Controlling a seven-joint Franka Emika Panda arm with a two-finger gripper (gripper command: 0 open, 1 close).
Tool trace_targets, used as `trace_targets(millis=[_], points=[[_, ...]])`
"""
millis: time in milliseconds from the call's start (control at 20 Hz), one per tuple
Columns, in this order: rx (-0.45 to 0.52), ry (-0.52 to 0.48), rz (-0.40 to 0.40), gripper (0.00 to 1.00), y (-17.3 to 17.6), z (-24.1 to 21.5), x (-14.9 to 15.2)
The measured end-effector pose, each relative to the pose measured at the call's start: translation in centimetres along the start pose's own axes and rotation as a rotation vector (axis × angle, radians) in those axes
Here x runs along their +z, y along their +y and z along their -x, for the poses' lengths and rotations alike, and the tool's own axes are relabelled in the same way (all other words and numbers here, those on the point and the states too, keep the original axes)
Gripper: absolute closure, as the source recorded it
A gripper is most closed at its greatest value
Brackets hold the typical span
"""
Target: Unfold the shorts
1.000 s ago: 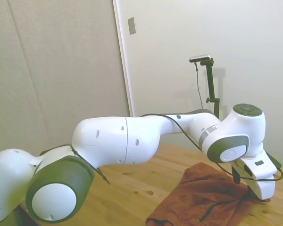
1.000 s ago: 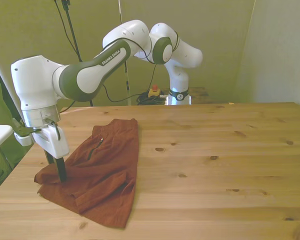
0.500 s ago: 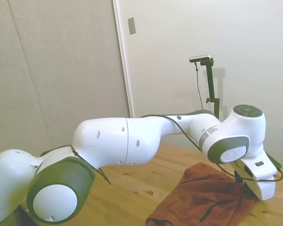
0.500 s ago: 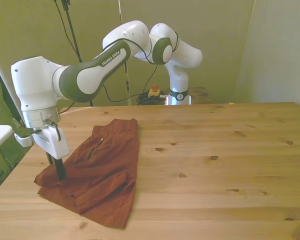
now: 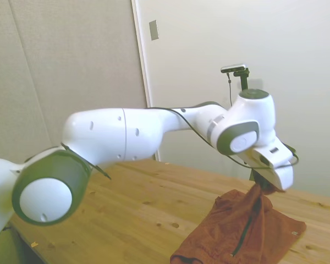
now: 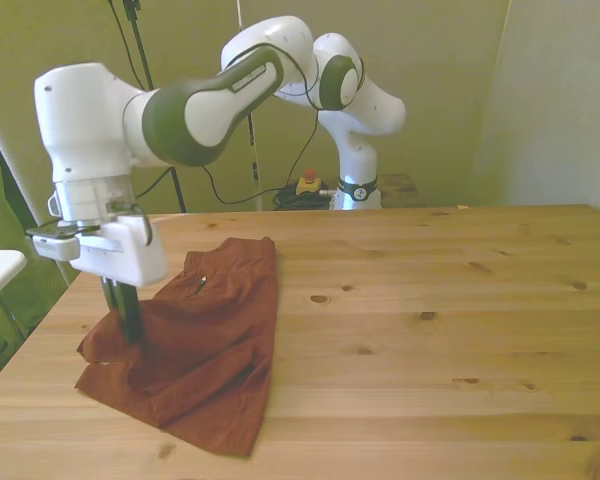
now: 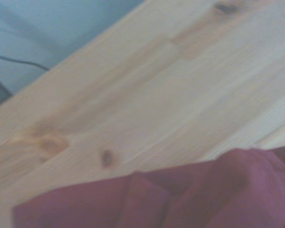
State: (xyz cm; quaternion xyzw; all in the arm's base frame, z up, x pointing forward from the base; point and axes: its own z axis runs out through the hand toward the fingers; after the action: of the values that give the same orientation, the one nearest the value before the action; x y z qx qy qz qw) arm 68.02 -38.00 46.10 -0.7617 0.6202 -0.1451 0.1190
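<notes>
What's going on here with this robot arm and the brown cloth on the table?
The white robot arm's hand is pinched shut on the rust-orange shorts near the front view's left edge of the wooden table. One part of the fabric is pulled up into a peak under the hand, while the rest lies crumpled and folded on the table. The shorts are not yet spread out.

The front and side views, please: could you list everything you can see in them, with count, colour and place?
Shorts: one pair, rust-orange, crumpled on the front view's left part of the table, a fold pulled up into a peak at the gripper; dark zip line showing.
Table: one, light wood with knots, under everything.
Arm: one, white with grey joints, reaching over the table.
Gripper: one, dark fingers, shut on the raised fold of the shorts.
</notes>
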Motion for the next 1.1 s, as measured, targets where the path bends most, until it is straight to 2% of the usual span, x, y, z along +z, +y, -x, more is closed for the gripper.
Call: trace_targets(millis=[150, 250, 400, 550, 600, 800, 1100], points=[[-0.136, 0.033, 0.004, 1.0, -4.6, 7.8, -3.0], [-0.244, 0.066, 0.019, 1.0, -7.9, 15.7, -4.1], [-0.355, 0.103, 0.06, 1.0, -10.0, 26.4, -3.1], [-0.429, 0.127, 0.111, 1.0, -9.2, 35.0, 0.3], [-0.443, 0.129, 0.126, 0.0, -8.4, 37.0, 1.6], [-0.472, 0.125, 0.173, 0.0, -6.1, 40.6, 4.2], [-0.493, 0.099, 0.202, 0.0, -5.1, 42.4, 3.8]])
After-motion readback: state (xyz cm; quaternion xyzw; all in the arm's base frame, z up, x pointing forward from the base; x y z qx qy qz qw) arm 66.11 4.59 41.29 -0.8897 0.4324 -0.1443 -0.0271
